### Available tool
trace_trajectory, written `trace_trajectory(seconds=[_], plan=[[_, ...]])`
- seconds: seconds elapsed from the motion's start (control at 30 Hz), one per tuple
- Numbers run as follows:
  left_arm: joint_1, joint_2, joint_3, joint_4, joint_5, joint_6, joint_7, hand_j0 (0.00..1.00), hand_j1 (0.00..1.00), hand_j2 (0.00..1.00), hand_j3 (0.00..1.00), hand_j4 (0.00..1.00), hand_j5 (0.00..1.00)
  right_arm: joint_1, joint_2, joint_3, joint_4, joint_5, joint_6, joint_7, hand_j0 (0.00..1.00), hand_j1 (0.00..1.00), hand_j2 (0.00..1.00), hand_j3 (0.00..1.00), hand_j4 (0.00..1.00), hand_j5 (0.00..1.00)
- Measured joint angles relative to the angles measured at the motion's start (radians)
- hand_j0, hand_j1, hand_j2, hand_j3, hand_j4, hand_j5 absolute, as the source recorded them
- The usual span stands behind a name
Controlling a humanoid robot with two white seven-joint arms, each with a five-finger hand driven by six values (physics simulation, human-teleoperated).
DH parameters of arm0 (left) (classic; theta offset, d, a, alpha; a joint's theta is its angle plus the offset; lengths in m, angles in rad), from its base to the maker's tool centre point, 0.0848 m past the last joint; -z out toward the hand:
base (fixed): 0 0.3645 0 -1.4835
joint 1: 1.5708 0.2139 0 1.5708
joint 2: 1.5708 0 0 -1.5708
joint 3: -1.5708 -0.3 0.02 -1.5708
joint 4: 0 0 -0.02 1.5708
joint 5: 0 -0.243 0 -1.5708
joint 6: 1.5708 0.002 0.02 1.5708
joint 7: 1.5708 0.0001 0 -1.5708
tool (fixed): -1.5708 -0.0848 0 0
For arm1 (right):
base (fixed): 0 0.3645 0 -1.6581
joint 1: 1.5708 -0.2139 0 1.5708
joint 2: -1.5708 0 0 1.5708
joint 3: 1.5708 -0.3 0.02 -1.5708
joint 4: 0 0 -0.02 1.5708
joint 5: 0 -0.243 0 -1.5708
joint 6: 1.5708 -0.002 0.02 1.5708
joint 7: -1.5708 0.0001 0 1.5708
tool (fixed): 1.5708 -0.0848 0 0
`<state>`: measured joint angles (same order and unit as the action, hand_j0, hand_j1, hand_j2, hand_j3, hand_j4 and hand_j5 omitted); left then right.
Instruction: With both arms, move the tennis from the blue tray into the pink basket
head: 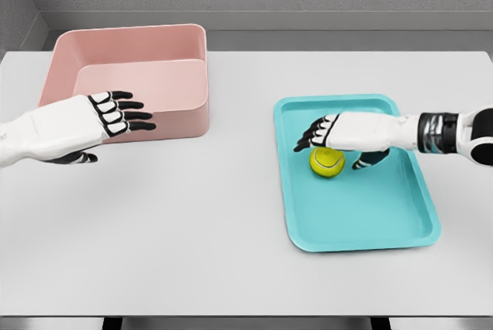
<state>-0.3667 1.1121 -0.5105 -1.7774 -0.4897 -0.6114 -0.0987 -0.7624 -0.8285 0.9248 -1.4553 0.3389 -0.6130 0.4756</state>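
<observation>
- Under the right hand (339, 133), just below its palm, the yellow-green tennis ball (327, 162) lies on the blue tray (385, 230); the fingers are spread over it, not closed.
- Left of that hand, across bare white table (231, 253), the left hand (108, 118) hovers with fingers extended, empty.
- Behind the left hand's fingertips sits the pink basket (139, 64).

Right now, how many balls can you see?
1. The tennis ball sits in the blue tray, right under the right hand. The hand hides none that I can tell.
</observation>
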Motion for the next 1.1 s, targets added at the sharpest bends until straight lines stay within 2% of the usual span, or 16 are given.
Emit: trace_trajectory(seconds=[0.17, 0.3, 0.47, 1.1], plan=[[0.000, 0.002, 0.000, -0.002, 0.000, 0.000, 0.000, 1.00, 1.00, 1.00, 1.00, 1.00, 1.00, 0.006, 0.008, 0.013, 0.015, 0.002, 0.000, 0.000, 0.94, 0.94, 0.94, 0.94, 0.94, 0.94], [0.000, 0.005, 0.001, -0.002, 0.000, 0.000, 0.000, 1.00, 1.00, 1.00, 1.00, 1.00, 1.00, 0.008, 0.016, 0.019, 0.018, 0.005, 0.000, 0.000, 0.90, 0.90, 0.90, 0.90, 0.90, 0.90], [0.002, 0.006, 0.001, -0.001, 0.000, 0.000, 0.000, 1.00, 1.00, 1.00, 1.00, 1.00, 1.00, 0.006, 0.021, 0.024, 0.020, 0.020, 0.000, -0.001, 0.75, 0.75, 0.75, 0.75, 0.75, 0.75], [0.000, 0.019, 0.001, -0.008, 0.002, 0.000, 0.000, 1.00, 1.00, 1.00, 1.00, 1.00, 1.00, 0.005, 0.022, 0.028, 0.026, 0.046, 0.001, 0.000, 0.49, 0.49, 0.49, 0.49, 0.49, 0.49]])
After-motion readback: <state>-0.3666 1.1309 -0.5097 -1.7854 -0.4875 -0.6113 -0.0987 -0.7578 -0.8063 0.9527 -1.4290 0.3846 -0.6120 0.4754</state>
